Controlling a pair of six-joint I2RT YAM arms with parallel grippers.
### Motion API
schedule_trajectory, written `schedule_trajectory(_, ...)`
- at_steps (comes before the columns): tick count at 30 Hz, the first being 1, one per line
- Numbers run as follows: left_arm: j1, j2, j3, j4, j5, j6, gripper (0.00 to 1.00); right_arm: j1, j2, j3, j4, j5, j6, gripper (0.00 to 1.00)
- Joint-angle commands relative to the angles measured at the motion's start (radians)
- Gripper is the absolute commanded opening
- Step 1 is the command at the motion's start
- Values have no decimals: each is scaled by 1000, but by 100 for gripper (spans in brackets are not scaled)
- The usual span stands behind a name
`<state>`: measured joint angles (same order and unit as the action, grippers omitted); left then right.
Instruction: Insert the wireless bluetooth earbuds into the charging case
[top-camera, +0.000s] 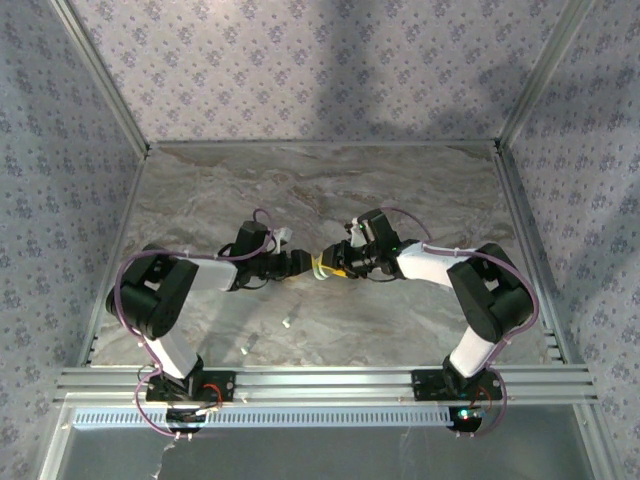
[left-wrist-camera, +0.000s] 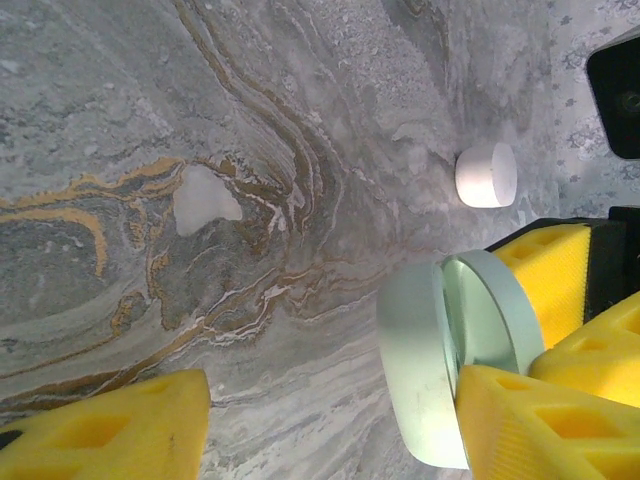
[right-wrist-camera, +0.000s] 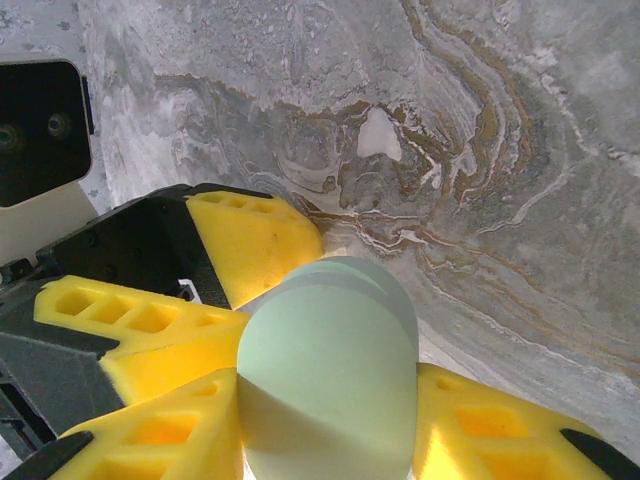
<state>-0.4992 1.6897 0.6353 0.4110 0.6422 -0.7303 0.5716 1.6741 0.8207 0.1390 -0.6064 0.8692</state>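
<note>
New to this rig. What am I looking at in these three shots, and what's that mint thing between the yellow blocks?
Two small robot arms are bolted at the near edge of a marble-patterned table. The overhead camera looks down on both; the other two pictures come from cameras on each wrist. The yellow blocks are plastic gripper fingers. The arms meet mid-table: the right gripper is clamped on a mint-green oval charging case, and the left gripper has one finger against that same case while its other finger stands clear. A white round pod rests on the table, one of two tiny pale bits, likely earbuds, that lie nearer the bases.
</note>
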Motion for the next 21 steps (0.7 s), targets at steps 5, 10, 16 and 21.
schedule_trajectory(5,7,12,20,-48,-16,20,62,10,-13,12,13,-24,9,41)
schedule_trajectory(10,19,-27,-1,-34,-19,19,60,11,-1,7,13,-17,4,41)
schedule_trajectory(16,33,-82,-31,-10,-22,14,56,14,16,9,14,-9,2,41)
schedule_trajectory(21,36,-126,-52,14,-21,14,46,17,34,13,14,-3,-3,41)
